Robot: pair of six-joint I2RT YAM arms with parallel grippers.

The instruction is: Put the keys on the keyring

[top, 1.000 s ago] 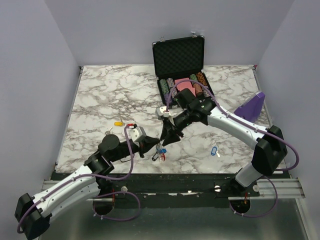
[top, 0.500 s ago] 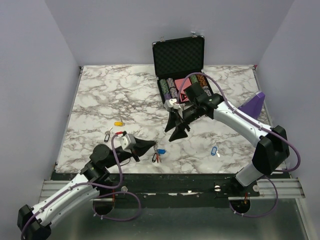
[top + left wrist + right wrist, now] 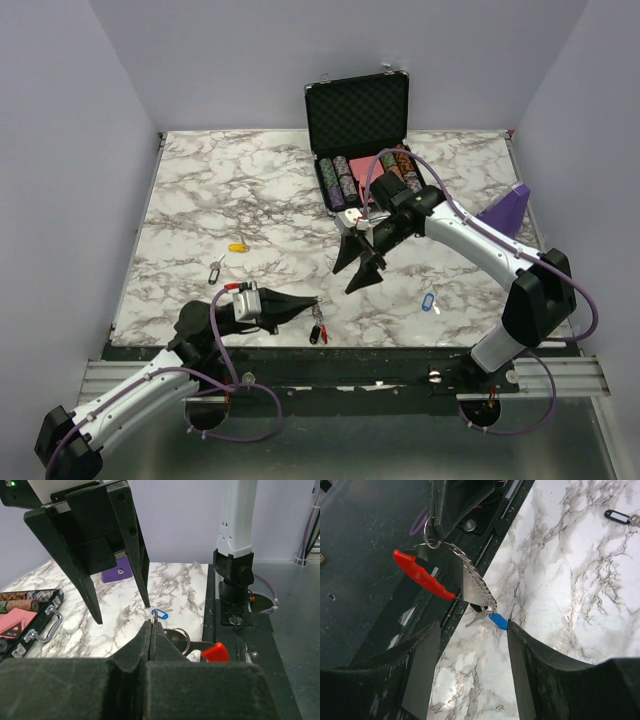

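The left fingers (image 3: pixel 134 652) are pinching shut on the keyring (image 3: pixel 423 576), which is dangling over the near edge of the table (image 3: pixel 200 190) with a blue-tagged key (image 3: pixel 498 621) at its lower end. The right fingers (image 3: pixel 520 680) are hovering spread open just beyond. A yellow-tagged key (image 3: pixel 237 247) and a light-blue-tagged key (image 3: pixel 430 300) are lying well apart on the table.

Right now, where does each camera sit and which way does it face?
Top: above and behind, looking down on the table; left arm and right arm show.
Left wrist: on the left arm, looking past its shut left end effector toward the right end effector.
Right wrist: on the right arm, looking down between its own open fingers at the keyring.
Shared: both wrist views show the keyring and a blue-tagged key.
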